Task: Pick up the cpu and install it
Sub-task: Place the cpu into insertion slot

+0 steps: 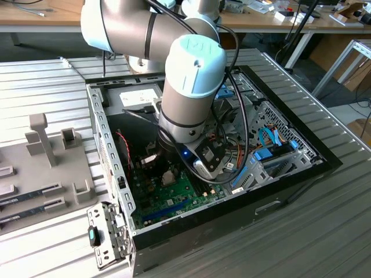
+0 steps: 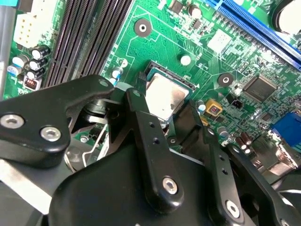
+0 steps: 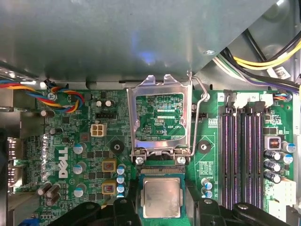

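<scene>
End effector (image 3: 162, 205) pinches the cpu (image 3: 161, 194) by opposite edges, low in the socket (image 3: 162, 169).

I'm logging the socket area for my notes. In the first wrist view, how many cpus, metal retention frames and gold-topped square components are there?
Silvery-grey square cpu with green rim: 1
Silver metal retention frame, flipped open: 1
Gold-topped square components: 2
Total: 4

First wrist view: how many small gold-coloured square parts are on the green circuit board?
2. One gold-coloured square part sits next to the other, both beside the blue-topped cylinders near the silvery square cpu. Others may be hidden.
</scene>
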Action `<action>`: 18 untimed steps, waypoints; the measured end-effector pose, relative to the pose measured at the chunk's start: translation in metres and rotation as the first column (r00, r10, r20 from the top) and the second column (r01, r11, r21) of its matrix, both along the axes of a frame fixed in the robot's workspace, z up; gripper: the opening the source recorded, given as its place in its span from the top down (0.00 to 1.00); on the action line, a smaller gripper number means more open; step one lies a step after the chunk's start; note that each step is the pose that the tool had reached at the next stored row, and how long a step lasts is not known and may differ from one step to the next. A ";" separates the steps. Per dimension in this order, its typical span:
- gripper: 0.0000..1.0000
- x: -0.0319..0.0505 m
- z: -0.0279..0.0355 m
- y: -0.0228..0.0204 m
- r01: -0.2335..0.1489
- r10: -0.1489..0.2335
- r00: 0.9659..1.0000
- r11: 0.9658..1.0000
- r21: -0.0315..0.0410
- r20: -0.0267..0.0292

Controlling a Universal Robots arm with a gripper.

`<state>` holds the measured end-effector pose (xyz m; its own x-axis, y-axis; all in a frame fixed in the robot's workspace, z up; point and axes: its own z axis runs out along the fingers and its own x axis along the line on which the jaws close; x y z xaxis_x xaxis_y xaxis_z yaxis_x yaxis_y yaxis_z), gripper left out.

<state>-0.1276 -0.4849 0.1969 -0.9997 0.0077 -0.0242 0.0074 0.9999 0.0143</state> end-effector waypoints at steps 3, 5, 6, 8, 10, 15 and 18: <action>0.45 0.0000 0.0000 0.0000 0.000 0.000 1.000 1.000 0.000 0.000; 0.45 -0.0001 0.0000 0.0000 0.000 0.000 1.000 1.000 0.000 0.000; 0.45 -0.0001 0.0005 0.0000 0.000 0.000 1.000 1.000 0.000 0.000; 0.45 0.0000 0.0028 0.0002 0.000 0.000 1.000 1.000 0.001 0.000; 0.45 -0.0001 0.0078 0.0006 0.000 0.000 1.000 1.000 -0.001 0.000; 0.54 0.0001 0.0082 0.0005 0.000 0.000 1.000 1.000 -0.003 0.000; 0.54 0.0000 0.0084 0.0004 0.000 0.000 1.000 1.000 -0.006 0.000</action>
<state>-0.1275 -0.4845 0.2053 -0.9997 0.0075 -0.0241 0.0073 0.9999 0.0086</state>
